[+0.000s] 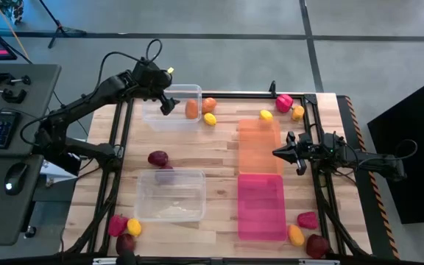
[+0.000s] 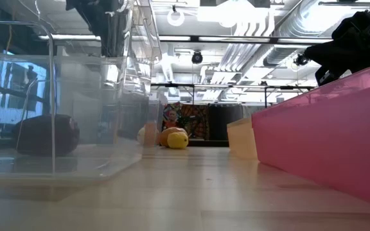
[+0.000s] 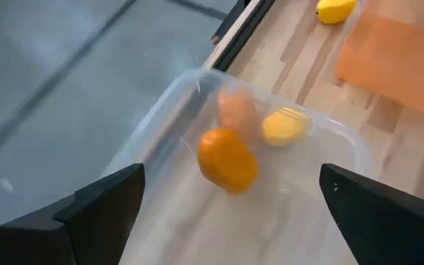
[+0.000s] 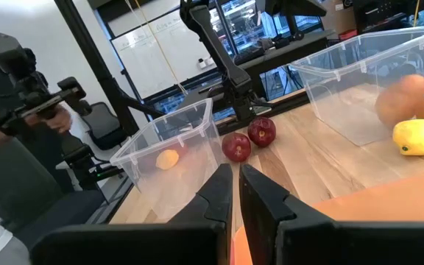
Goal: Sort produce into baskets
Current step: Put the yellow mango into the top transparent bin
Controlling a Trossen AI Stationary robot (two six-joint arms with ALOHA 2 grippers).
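A: Report the left tool (image 1: 166,105).

B: I have it above the clear bin (image 1: 153,118) at the upper left of the high view, fingers spread wide and holding nothing. An orange piece (image 3: 227,159) sits inside the bin at its right end; I judge this a drop position.

A: And the right tool (image 1: 300,156)?

B: Parked, fingers together and empty, beside the orange bin (image 1: 259,147). Remaining produce lies scattered on the counter (image 1: 219,147).
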